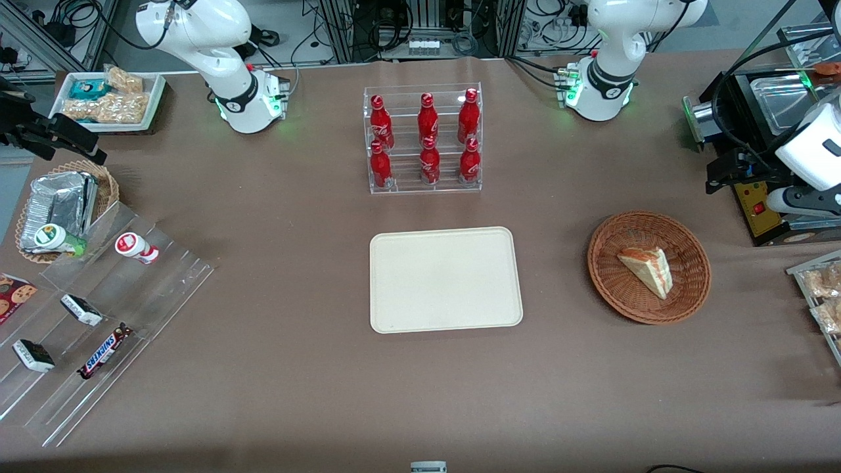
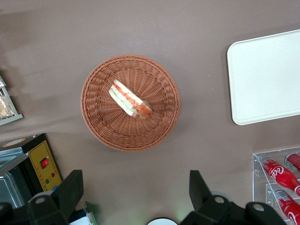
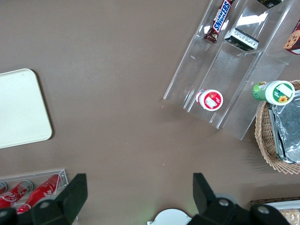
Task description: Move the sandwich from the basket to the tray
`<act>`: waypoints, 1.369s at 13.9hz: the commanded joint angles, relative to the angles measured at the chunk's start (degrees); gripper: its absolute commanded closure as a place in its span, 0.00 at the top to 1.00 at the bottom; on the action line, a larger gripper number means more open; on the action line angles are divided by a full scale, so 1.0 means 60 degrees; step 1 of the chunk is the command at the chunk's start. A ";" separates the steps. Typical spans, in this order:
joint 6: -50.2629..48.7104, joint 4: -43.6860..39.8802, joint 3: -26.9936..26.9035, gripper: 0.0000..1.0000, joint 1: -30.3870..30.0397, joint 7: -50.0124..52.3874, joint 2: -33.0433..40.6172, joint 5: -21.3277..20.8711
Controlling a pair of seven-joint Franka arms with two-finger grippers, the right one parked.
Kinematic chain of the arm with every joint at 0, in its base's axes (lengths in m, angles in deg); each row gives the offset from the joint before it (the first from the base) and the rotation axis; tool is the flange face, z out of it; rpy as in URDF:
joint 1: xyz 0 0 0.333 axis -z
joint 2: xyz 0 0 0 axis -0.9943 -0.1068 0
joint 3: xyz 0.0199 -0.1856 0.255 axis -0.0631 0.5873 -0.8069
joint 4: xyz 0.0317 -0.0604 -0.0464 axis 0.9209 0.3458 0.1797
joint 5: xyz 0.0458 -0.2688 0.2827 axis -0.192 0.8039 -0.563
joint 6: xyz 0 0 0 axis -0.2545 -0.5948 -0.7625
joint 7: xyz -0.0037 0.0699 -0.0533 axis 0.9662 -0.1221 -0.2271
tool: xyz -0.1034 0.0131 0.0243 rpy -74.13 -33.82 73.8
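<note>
Sandwich (image 1: 647, 269): pale wedge, orange-green edge.

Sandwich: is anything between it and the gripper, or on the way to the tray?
Nothing visible. The sandwich lies uncovered in the basket, the open gripper hangs above, and only bare table separates the basket from the tray.

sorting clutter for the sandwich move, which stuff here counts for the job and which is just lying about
For the job:
sandwich, in the basket
tray, bare
tool, open, raised off the table beside the basket

Just lying about:
cola bottles in clear rack
Snickers bar
foil packs
</note>
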 commanded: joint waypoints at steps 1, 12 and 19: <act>-0.0201 -0.0196 0.0042 1.00 -0.0027 0.0073 -0.0007 0.0060; 0.0937 0.1468 -0.0046 1.00 -0.0655 0.0161 -0.0593 -0.0130; 0.5110 0.5071 -0.0046 1.00 -0.0774 0.2178 -0.0593 -0.0174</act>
